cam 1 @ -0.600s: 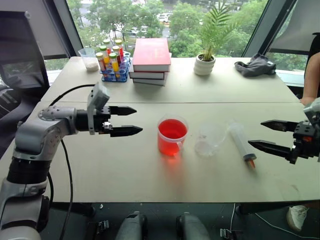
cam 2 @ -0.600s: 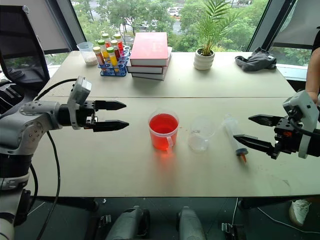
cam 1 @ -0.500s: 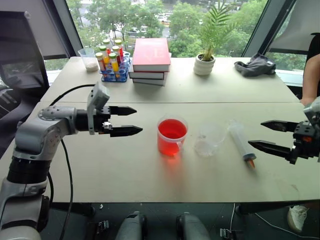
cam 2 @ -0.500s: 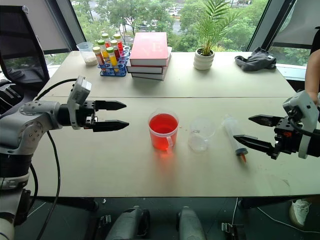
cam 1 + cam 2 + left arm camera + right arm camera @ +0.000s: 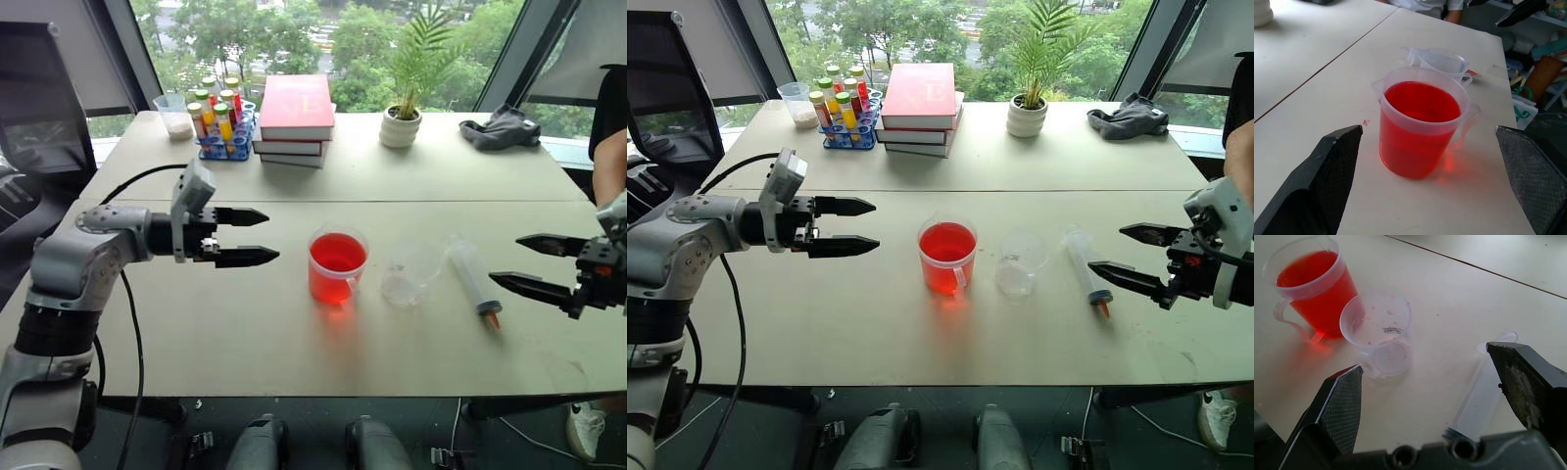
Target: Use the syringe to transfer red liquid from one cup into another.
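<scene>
The cup of red liquid (image 5: 337, 266) stands upright mid-table, vivid red and nearly full. Just to its right is the colourless clear cup (image 5: 409, 274), and further right the syringe (image 5: 472, 279) lies flat with its orange tip toward the table's near edge. My left gripper (image 5: 271, 237) hovers open to the left of the red cup (image 5: 1420, 128), pointing at it from a short distance. Right of the syringe (image 5: 1479, 401), my right gripper (image 5: 506, 258) hovers open and holds nothing. It faces the clear cup (image 5: 1378, 330).
At the back of the table are a stack of red books (image 5: 296, 116), a rack of coloured tubes (image 5: 223, 122), a small cup (image 5: 176, 116), a potted plant (image 5: 400, 125) and a grey cloth (image 5: 501, 127). A person's arm (image 5: 609, 147) shows at the right edge.
Cups, syringe and both grippers stay where they were. The person's arm at the right edge has shifted a little.
</scene>
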Robot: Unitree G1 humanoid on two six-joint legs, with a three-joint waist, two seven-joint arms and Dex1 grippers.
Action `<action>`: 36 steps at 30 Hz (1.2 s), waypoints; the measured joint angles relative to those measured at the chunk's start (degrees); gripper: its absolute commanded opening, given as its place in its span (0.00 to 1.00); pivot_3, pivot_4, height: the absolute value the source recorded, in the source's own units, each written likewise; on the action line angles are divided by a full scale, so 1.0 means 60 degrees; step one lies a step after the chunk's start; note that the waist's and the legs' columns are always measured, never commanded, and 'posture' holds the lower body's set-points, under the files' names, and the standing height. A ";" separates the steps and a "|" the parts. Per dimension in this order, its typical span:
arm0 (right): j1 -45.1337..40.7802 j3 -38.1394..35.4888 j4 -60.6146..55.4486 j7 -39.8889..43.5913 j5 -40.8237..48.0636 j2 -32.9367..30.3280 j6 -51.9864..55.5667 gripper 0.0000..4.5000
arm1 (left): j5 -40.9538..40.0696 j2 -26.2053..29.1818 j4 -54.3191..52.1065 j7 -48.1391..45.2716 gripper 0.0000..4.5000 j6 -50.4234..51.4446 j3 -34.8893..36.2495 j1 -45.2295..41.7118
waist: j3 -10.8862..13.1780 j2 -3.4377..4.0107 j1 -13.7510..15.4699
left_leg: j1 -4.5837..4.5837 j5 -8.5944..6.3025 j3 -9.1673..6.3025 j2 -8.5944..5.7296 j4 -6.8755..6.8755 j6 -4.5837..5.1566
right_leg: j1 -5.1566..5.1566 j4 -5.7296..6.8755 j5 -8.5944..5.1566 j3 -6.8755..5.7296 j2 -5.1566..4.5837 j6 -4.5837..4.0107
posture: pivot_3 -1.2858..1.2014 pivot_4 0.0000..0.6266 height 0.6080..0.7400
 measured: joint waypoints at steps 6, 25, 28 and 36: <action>-0.0396 0.0000 -0.0007 -0.0485 0.0149 0.0074 0.0330 0.99 | 0.0048 -0.0128 0.0071 -0.0006 1.00 -0.0111 -0.0042 -0.0085 | 0.0000 0.0000 -0.0007 | 0.0001 0.0000 0.0001 -0.0001 0.0001 0.0001 | 0.0002 0.0002 0.0002 0.0000 0.0002 0.0003 | 0.52 0.24 1.00; -0.6846 0.5505 0.3908 -0.2270 -0.0164 -0.0796 0.5802 0.99 | 0.0458 -0.1374 0.0746 -0.0096 1.00 -0.0904 -0.0676 -0.0345 | -0.0001 0.0009 -0.0046 | -0.0050 0.0000 0.0014 -0.0001 -0.0003 0.0002 | -0.0073 0.0011 0.0002 0.0014 0.0002 -0.0006 | 0.52 0.24 1.00; -0.8148 0.7651 0.5330 -0.1690 -0.1084 -0.0609 0.5539 0.99 | 0.0506 -0.1675 0.0779 0.0037 1.00 -0.1044 -0.0710 -0.0308 | -0.0002 0.0009 -0.0018 | -0.0115 0.0001 0.0019 -0.0007 0.0004 0.0002 | -0.0135 0.0017 0.0017 0.0012 -0.0001 0.0019 | 0.52 0.24 1.00; -1.0161 1.0943 0.9402 0.0169 -0.3806 0.0855 0.3464 0.99 | 0.0549 -0.1876 0.0398 0.0494 1.00 -0.1058 -0.0669 0.0155 | -0.0002 0.0011 -0.0036 | -0.0166 0.0001 0.0036 -0.0012 0.0019 0.0005 | -0.0186 0.0027 0.0041 0.0010 0.0019 0.0061 | 0.52 0.24 1.00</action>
